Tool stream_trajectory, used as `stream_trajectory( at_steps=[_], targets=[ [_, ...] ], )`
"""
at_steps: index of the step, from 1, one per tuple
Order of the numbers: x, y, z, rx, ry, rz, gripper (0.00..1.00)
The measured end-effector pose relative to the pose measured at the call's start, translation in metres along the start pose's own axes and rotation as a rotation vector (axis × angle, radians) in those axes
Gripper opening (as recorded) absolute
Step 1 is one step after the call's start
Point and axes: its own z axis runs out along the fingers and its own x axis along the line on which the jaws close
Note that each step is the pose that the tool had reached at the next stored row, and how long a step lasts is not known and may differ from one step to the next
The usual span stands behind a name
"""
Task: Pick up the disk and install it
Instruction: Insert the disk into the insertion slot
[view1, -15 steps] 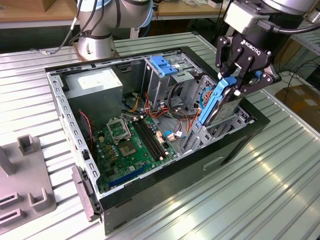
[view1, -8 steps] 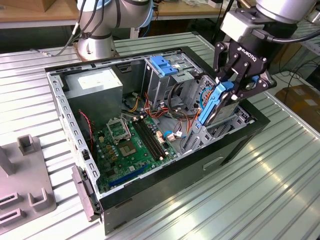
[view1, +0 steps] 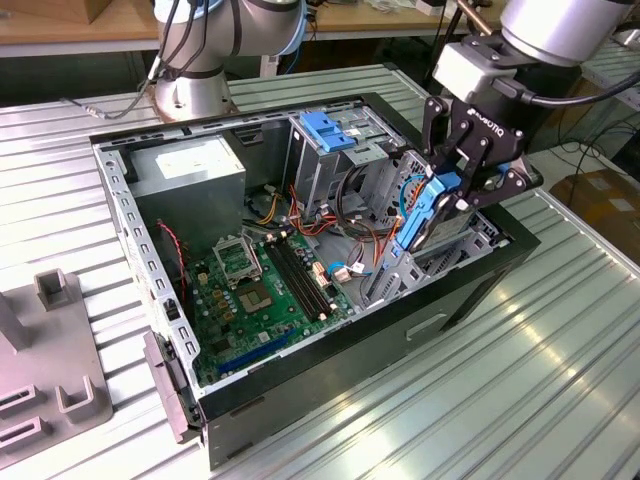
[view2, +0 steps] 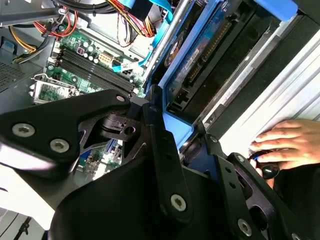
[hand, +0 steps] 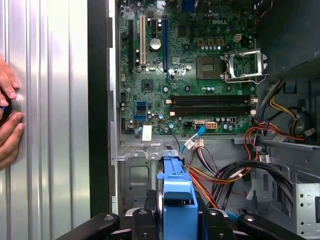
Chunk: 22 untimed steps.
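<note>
My gripper (view1: 458, 190) is shut on the disk (view1: 418, 215), a flat drive in a blue plastic carrier held on edge and tilted. It hangs partly down in the metal bay at the exterior view's right end of the open computer case (view1: 330, 365). In the second wrist view the disk (view2: 200, 55) shows its dark circuit side, and the black fingers (view2: 161, 145) clamp the blue carrier's end. In the first wrist view the blue carrier (hand: 176, 185) stands between the two fingers (hand: 142, 220), above the bay's grey sheet metal.
Inside the case lie the green motherboard (view1: 265, 290), a grey power-supply box (view1: 190, 165), an upright metal cage with a blue top (view1: 335, 130) and loose cables (hand: 235, 175). A person's hand (view2: 287, 145) rests on the ribbed table beside the case. A grey fixture (view1: 50, 350) stands at the exterior view's left.
</note>
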Motion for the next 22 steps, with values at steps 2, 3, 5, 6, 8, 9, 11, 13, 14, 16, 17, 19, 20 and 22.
stream_trajectory(
  at_steps=[2,3,5,6,8,9,11,13,14,16,17,19,20,22],
  targets=[
    [0.0001,-0.0001,0.0049,0.0000,0.0000,0.000,0.37],
    [0.0001,-0.0001,0.0066,0.0000,0.0000,0.000,0.37],
    [0.0002,-0.0001,0.0112,0.0000,0.0001,0.000,0.37],
    [0.0003,-0.0001,0.0132,0.0000,0.0000,0.000,0.37],
    [0.0003,-0.0002,0.0167,0.0000,0.0000,0.000,0.37],
    [0.0003,-0.0002,0.0184,0.0000,0.0000,0.000,0.37],
    [0.0004,-0.0002,0.0221,0.0000,0.0002,0.000,0.37],
    [0.0004,-0.0002,0.0257,0.0000,0.0001,0.000,0.37],
    [0.0005,-0.0003,0.0288,0.0000,0.0002,0.000,0.37],
    [0.0005,-0.0003,0.0319,0.0000,0.0001,0.000,0.37],
    [0.0005,-0.0003,0.0326,0.0000,0.0003,0.000,0.37],
    [0.0005,-0.0003,0.0328,0.0000,0.0002,0.000,0.37],
    [0.0005,-0.0003,0.0328,0.0000,0.0001,0.000,0.37],
    [0.0005,-0.0003,0.0328,0.0000,0.0001,0.000,0.37]
  ],
)
